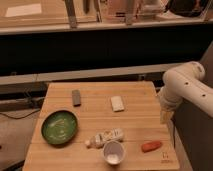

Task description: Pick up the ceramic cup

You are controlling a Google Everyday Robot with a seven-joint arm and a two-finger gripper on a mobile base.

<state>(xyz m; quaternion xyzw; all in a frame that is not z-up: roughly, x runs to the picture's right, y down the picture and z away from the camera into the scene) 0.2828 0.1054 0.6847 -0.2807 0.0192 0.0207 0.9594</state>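
The ceramic cup is a small white round cup standing upright near the front edge of the wooden table, just in front of a lying white bottle. My gripper hangs at the table's right edge at the end of the white arm, well to the right of the cup and above table level. Nothing is seen in it.
A green round plate sits at the front left. A dark grey block lies at the back left, a small white block in the middle back, and an orange-red object at the front right. A dark shelf runs behind the table.
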